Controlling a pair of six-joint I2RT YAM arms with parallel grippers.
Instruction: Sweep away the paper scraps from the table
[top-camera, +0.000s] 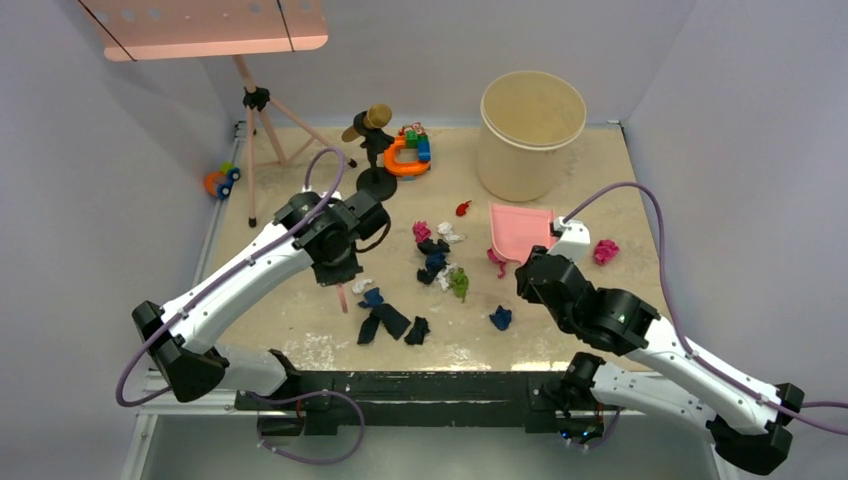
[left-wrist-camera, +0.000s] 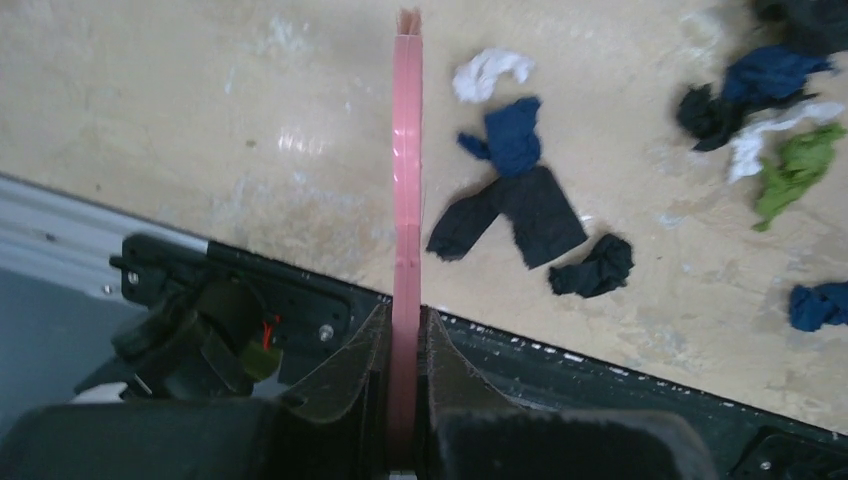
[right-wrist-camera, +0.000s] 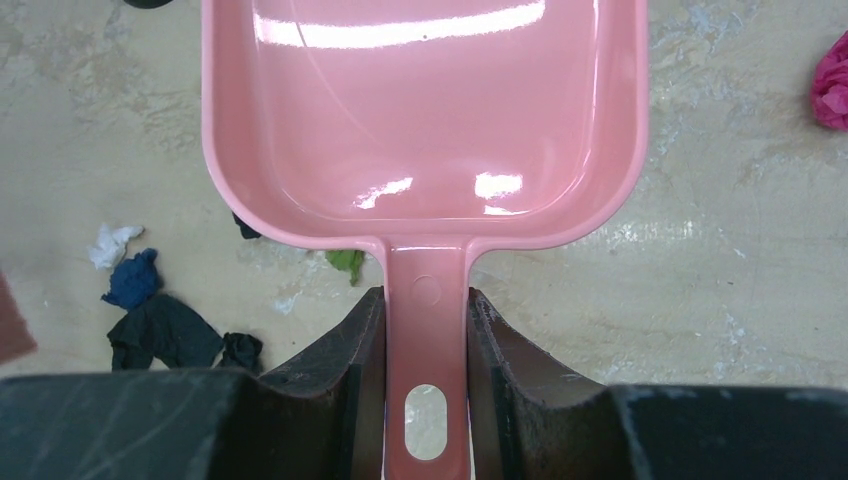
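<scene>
Left gripper (left-wrist-camera: 405, 325) clamps the brush (left-wrist-camera: 406, 150); right gripper (right-wrist-camera: 426, 310) clamps the empty dustpan (right-wrist-camera: 425, 110). Scraps (top-camera: 437, 262) lie scattered across the table (top-camera: 620, 170) centre, so sweeping apparently remains undone.

The top view looks steeply down over the whole bench (top-camera: 605, 165) from behind the arm bases (top-camera: 590, 385), taking in the black scrap (top-camera: 385, 322). The left wrist view hovers close, just left of that scrap (left-wrist-camera: 530, 210), facing down. The right wrist view sits farther to the right, apparently sharing the scrap (right-wrist-camera: 160, 330).
</scene>
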